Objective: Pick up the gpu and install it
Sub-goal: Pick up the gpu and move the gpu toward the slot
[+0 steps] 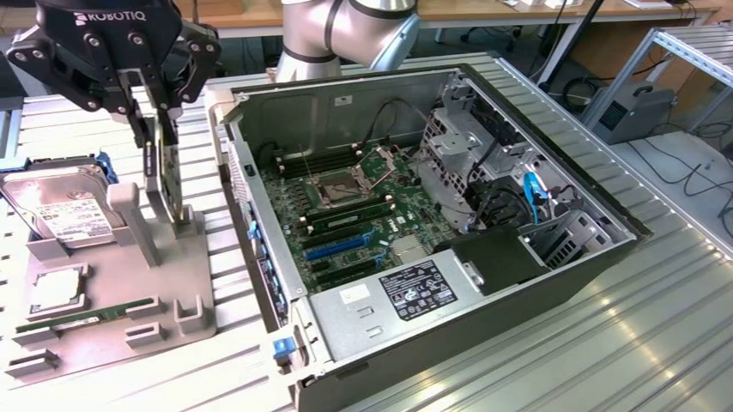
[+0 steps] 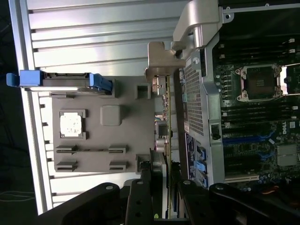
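Observation:
The gpu [image 1: 170, 184] is a thin dark card held on edge above the grey holder [image 1: 126, 326] at the exterior view's left, just outside the open computer case [image 1: 572, 266]. My gripper [image 1: 154, 129] reaches down from above, one finger on each side of the card's upper edge, and the jaws are closed against it. In the wrist view the gpu [image 2: 166, 108] shows edge-on, running up from between my fingers [image 2: 140, 197], with the holder [image 2: 101, 140] beside it. The card's lower end is clear of the holder.
On the holder are a silver hard drive [image 1: 63, 215], a square processor chip [image 1: 55, 292] and a green memory stick [image 1: 86, 315]. The case lies open with its motherboard [image 1: 343, 215] and blue slots [image 1: 338, 246] exposed. The arm's base [image 1: 343, 34] stands behind the case.

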Robot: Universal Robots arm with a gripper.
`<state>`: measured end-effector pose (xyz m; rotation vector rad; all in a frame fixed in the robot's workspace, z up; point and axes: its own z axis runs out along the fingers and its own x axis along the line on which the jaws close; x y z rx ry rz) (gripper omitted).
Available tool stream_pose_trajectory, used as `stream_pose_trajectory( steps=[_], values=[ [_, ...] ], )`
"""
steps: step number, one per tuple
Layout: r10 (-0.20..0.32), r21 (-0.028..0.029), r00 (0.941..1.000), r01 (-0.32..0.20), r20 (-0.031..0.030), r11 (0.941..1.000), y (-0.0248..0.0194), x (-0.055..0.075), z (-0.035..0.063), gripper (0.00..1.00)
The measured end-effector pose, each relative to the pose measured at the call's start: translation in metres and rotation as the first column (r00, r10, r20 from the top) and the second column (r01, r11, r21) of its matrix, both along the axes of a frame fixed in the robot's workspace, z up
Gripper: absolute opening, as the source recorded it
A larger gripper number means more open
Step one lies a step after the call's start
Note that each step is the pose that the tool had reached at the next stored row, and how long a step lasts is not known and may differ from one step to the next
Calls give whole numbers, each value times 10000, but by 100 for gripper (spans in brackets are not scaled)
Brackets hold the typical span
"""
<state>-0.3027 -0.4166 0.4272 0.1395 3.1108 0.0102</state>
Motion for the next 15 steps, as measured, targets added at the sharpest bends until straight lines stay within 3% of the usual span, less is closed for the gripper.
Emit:
stream_pose_trajectory(
  steps=[15],
  values=[
    [0, 0, 10000, 0, 0, 10000, 0, 121, 0, 27]
  ],
)
